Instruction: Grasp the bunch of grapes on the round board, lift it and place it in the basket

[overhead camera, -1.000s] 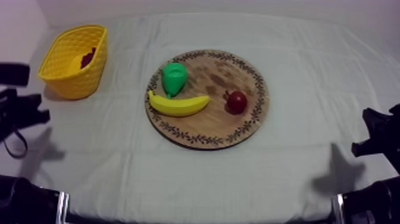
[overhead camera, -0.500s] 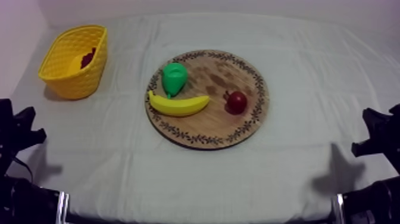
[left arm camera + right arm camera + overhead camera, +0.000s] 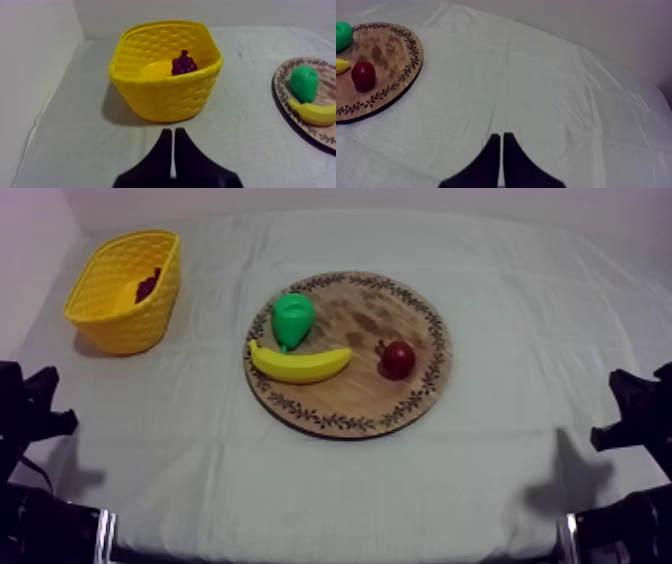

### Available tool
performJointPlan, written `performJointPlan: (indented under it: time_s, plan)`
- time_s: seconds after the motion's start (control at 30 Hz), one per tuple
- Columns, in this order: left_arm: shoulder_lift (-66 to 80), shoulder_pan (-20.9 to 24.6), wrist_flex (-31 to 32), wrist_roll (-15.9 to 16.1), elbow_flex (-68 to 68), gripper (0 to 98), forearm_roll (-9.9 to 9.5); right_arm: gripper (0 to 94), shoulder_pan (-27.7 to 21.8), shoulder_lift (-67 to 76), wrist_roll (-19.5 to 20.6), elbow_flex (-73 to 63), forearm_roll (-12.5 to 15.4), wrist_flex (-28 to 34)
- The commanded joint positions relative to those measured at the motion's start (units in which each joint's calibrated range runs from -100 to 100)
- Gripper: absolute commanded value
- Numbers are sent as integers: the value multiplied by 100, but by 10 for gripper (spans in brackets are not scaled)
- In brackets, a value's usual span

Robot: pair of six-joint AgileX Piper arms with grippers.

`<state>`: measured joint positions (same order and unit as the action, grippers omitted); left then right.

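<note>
The dark purple bunch of grapes (image 3: 184,63) lies inside the yellow basket (image 3: 170,97), toward its right side. From above, the grapes (image 3: 147,285) show in the basket (image 3: 115,323) at the table's far left. The round wooden board (image 3: 390,403) in the middle carries a green pear (image 3: 293,318), a banana (image 3: 300,365) and a small red fruit (image 3: 398,359). My left gripper (image 3: 173,133) is shut on nothing, a short way in front of the basket, low at the left edge (image 3: 40,410). My right gripper (image 3: 501,136) is shut and empty over bare cloth, low at the right edge (image 3: 628,416).
The pear (image 3: 304,84) and banana (image 3: 314,112) on the board's rim (image 3: 280,102) lie to the right of the basket. The board (image 3: 391,60) with the red fruit (image 3: 363,76) is well off from my right gripper. Bare cloth lies between.
My left arm has drawn back from beside the basket toward the table's near left edge. The right arm and the fruit have not moved.
</note>
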<state>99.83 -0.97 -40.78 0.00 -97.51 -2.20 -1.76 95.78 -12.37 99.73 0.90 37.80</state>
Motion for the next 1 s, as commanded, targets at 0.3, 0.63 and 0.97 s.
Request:
performJointPlan:
  time_s: [0.3, 0.63, 0.97]
  plan:
    - [11, -150, -303, -29, 112, 0, -4, 2, 0, -3, 0, 4, 0, 3]
    - [17, -191, 109, 207, -29, 0, 10, 2, 7, -11, 1, 4, 0, 3]
    - [17, -177, 131, 420, -37, 0, 13, 2, 8, -11, 2, 4, 0, 3]
